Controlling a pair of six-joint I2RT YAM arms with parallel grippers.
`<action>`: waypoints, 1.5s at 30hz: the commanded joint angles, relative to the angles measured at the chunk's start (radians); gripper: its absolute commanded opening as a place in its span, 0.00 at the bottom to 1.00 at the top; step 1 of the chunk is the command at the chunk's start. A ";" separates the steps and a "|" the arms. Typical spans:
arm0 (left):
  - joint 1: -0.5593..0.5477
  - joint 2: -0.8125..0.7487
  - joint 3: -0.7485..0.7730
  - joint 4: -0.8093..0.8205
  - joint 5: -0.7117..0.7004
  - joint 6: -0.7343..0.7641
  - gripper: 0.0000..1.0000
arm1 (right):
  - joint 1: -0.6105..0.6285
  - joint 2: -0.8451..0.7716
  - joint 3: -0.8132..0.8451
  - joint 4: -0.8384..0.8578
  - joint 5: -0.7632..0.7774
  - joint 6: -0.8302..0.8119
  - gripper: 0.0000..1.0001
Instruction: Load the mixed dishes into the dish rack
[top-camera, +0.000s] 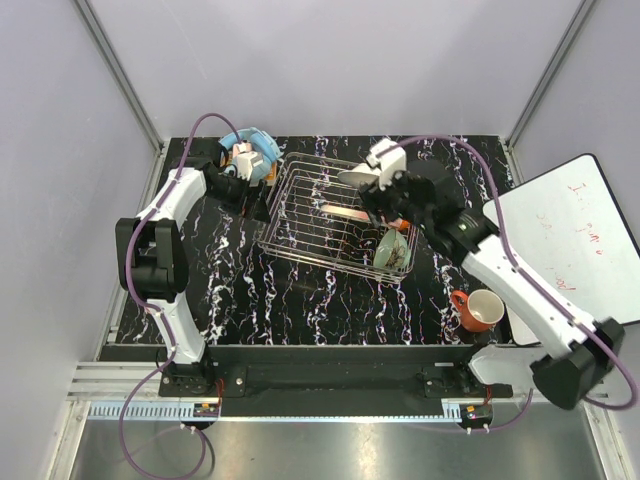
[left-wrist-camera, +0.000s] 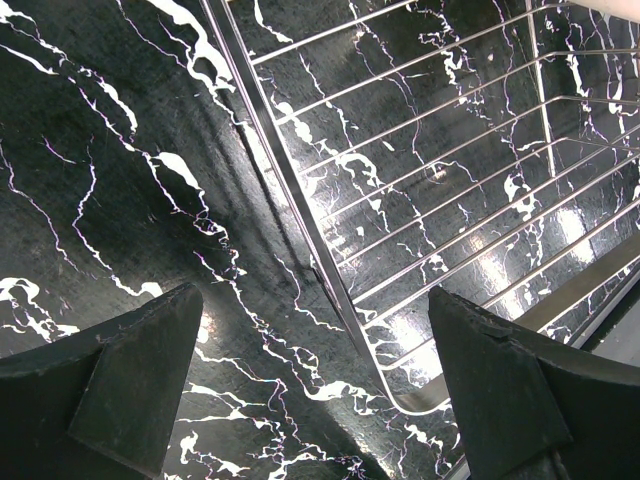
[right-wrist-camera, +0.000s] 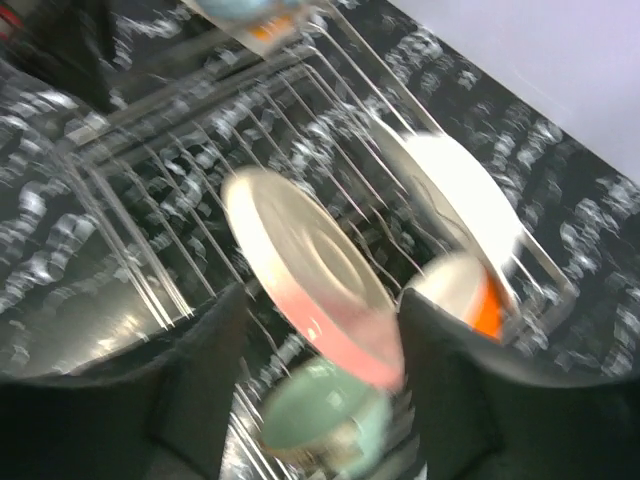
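The silver wire dish rack (top-camera: 318, 218) stands mid-table. In it the pink-and-cream plate (right-wrist-camera: 310, 265) stands on edge, the plain white plate (right-wrist-camera: 462, 198) leans at the far side, and the pale green bowl (top-camera: 392, 250) lies at the near right corner. An orange-and-white dish (right-wrist-camera: 470, 295) sits beside them. My right gripper (top-camera: 378, 205) hangs open over the rack, its fingers well above the pink plate; this view is blurred. My left gripper (left-wrist-camera: 320, 390) is open and empty, low over the rack's left rim (left-wrist-camera: 300, 200). The orange-red mug (top-camera: 480, 310) stands on the table to the right.
The blue dishes (top-camera: 252, 145) lie behind the rack's left corner, close to my left arm. The white board (top-camera: 575, 240) leans at the right edge of the table. Pale walls close in the back and sides.
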 joint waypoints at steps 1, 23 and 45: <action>0.003 -0.030 0.021 0.010 0.027 -0.002 0.99 | 0.062 0.158 0.166 0.066 -0.159 0.103 0.57; 0.005 -0.052 -0.019 0.022 0.024 0.007 0.99 | 0.212 0.754 0.649 -0.152 -0.186 0.156 0.06; 0.011 -0.098 -0.093 0.031 0.019 0.030 0.99 | 0.131 0.795 0.584 -0.157 -0.057 0.135 0.00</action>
